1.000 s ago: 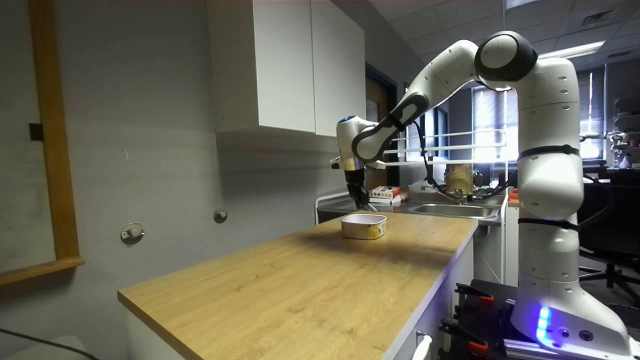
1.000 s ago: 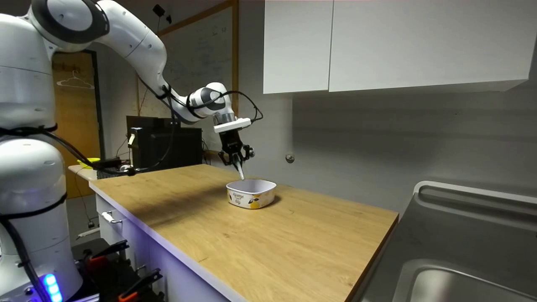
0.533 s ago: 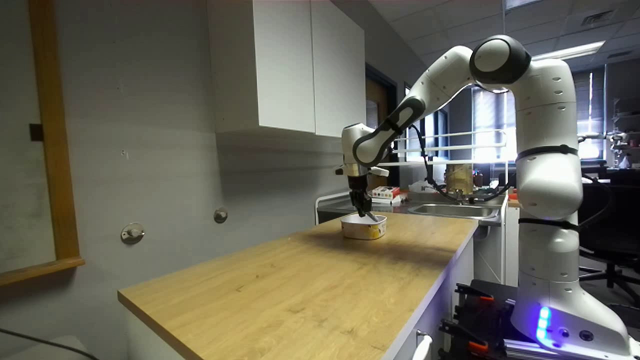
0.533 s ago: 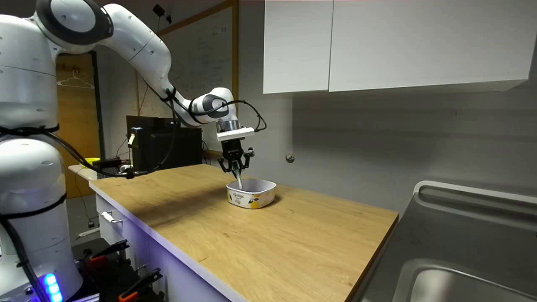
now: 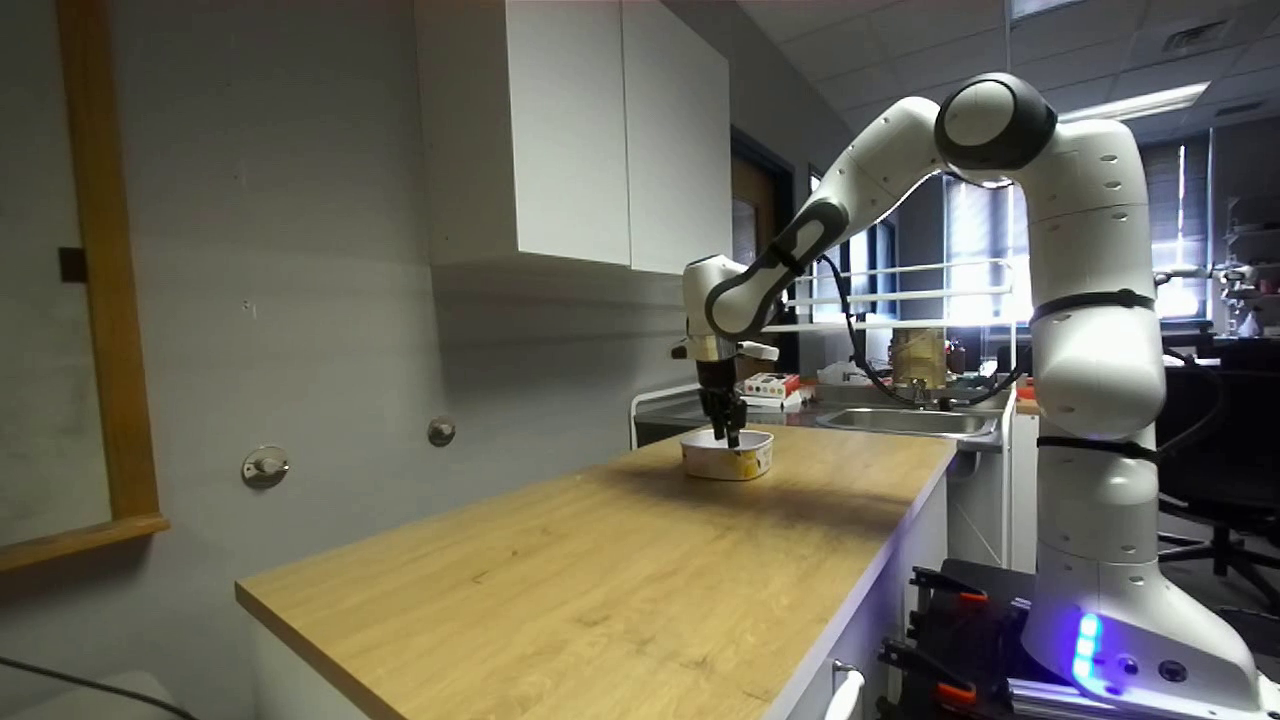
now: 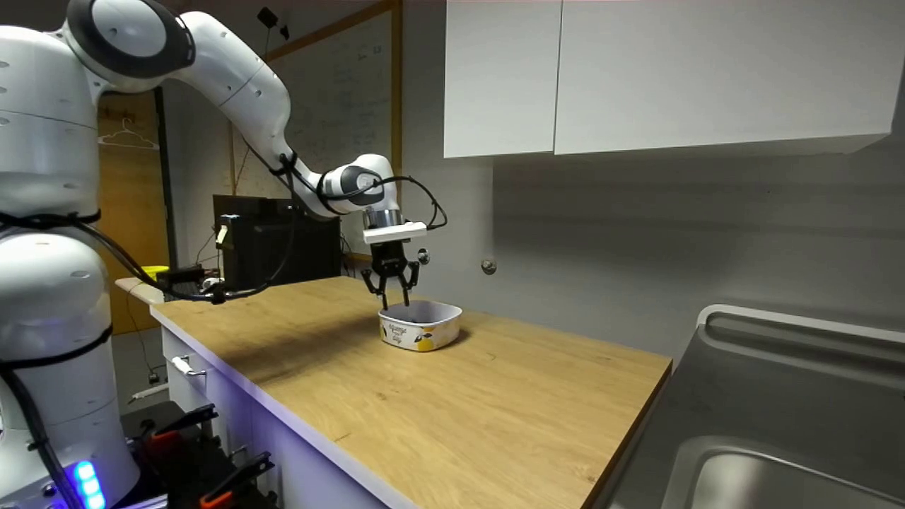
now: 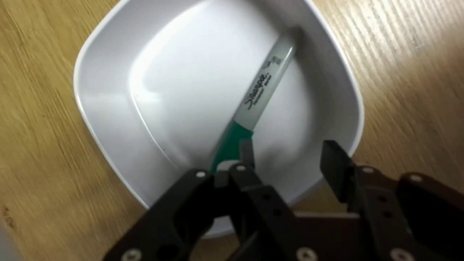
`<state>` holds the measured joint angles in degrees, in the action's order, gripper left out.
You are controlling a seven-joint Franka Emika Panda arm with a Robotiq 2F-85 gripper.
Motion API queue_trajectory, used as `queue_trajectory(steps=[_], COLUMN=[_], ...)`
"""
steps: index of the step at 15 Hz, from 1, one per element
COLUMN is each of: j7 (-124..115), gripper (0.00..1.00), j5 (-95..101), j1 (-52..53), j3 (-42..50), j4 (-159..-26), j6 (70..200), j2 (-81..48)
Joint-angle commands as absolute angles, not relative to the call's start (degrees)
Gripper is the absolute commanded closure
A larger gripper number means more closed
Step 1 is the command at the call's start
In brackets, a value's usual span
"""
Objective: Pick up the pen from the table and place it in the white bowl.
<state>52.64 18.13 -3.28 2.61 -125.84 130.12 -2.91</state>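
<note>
The pen (image 7: pixel 259 92), a grey marker with a green end, lies inside the white bowl (image 7: pixel 181 83) in the wrist view. One finger overlaps its green end in that view; I cannot tell if they touch. The bowl's patterned outer wall shows in both exterior views (image 5: pixel 715 462) (image 6: pixel 421 335), where the pen is hidden. My gripper (image 7: pixel 290 157) is open with nothing between its fingers. Its fingertips are at the bowl's mouth in both exterior views (image 5: pixel 727 438) (image 6: pixel 395 304). The bowl stands upright on the wooden table (image 6: pixel 495 396).
White wall cabinets (image 5: pixel 570 130) hang above the back of the table. A metal sink (image 5: pixel 905 421) lies beyond the table's end. A box (image 5: pixel 770 385) stands by the sink. A grey wall (image 6: pixel 601 268) runs along the table's far side.
The gripper has come down to the bowl with the pen, then opened and let the pen go into it. The bowl has shifted very slightly.
</note>
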Motion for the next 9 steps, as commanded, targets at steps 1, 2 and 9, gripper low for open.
queue_trajectory(steps=[1, 2, 9], j7=[54.0, 54.0, 52.1], gripper=[0.16, 0.09, 0.00], j5=[17.6, 17.9, 19.8], j1=[-3.2, -3.1, -2.2], j3=[2.4, 2.3, 2.1], j4=[-126.9, -127.2, -130.3], j6=[130.5, 130.4, 129.3], j2=[-2.3, -1.9, 2.0])
